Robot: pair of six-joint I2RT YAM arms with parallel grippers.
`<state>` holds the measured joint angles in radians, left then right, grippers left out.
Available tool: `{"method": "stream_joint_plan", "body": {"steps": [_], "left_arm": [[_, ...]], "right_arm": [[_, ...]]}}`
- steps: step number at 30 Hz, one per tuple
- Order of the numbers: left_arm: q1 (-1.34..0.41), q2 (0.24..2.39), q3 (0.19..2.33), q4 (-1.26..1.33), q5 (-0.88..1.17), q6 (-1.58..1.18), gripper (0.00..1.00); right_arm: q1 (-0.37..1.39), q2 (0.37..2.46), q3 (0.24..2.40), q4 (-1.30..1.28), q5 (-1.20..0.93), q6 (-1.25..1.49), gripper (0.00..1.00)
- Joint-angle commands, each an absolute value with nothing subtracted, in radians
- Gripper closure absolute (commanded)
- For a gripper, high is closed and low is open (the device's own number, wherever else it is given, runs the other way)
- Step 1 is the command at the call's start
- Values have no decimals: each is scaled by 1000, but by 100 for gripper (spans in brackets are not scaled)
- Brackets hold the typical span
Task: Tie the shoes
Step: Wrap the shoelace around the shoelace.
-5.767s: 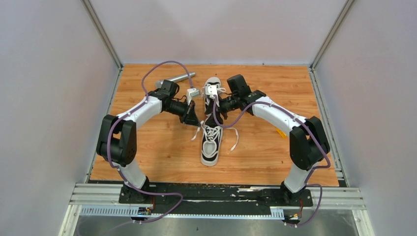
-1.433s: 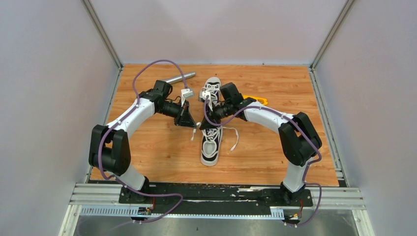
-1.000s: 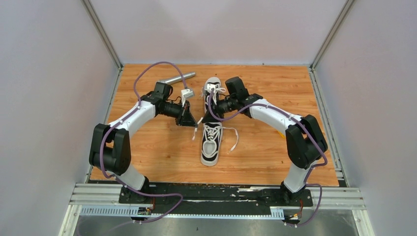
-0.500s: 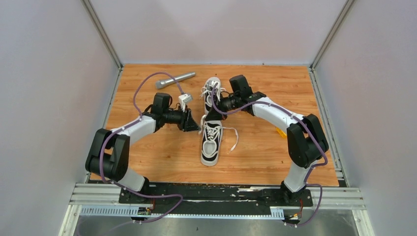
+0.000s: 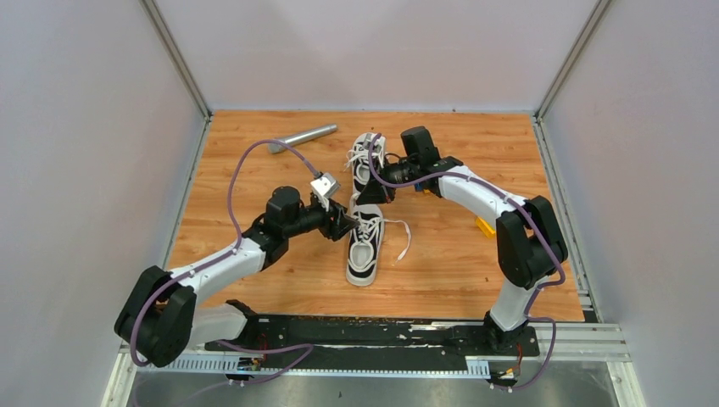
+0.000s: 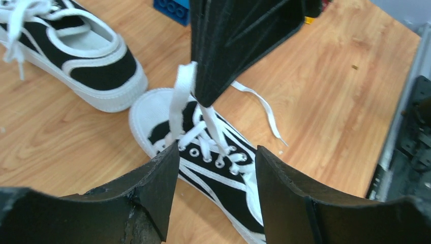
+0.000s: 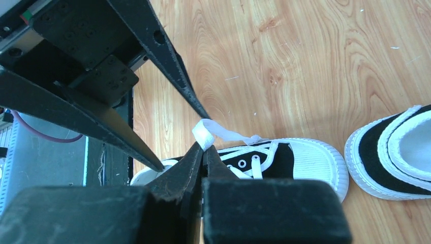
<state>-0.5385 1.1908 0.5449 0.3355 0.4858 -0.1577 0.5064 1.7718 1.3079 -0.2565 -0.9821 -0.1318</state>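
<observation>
Two black-and-white shoes lie heel to toe mid-table: the near shoe [image 5: 365,252] and the far shoe [image 5: 366,158]. My right gripper [image 5: 368,192] hangs over the near shoe's lacing, shut on a white lace [image 7: 205,133] pulled up from it. In the left wrist view that lace [image 6: 180,99] runs from the eyelets up to the right gripper's tip. My left gripper [image 5: 348,223] hovers open over the left edge of the near shoe [image 6: 223,175], with nothing between its fingers [image 6: 163,185]. Another lace end [image 6: 260,105] trails loose on the wood.
A grey metal cylinder [image 5: 303,136] lies at the back left. A small yellow piece [image 5: 484,225] sits right of the shoes, and a blue block [image 6: 175,7] is beside the far shoe [image 6: 76,56]. Walls enclose the table on three sides.
My left gripper has opened and let go of the lace, over the left edge of the near shoe. The right gripper stays shut on its lace.
</observation>
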Motion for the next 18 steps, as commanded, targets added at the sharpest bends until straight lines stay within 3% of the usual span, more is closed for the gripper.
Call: {"method": "stream_joint_plan", "body": {"steps": [1,9,18], "left_arm": [[-565,1240,562,453,346,-111,35],[-580,1380,597,586,341,-72,35],[-587,1467,611,648,494,-134,45]], "right_arm": [[507,1765,1317,-181,-1016,-91,100],[498,1760,1312,-171,-1011,-71,100],[481,1762,1312,-152,-1003,-36,100]]}}
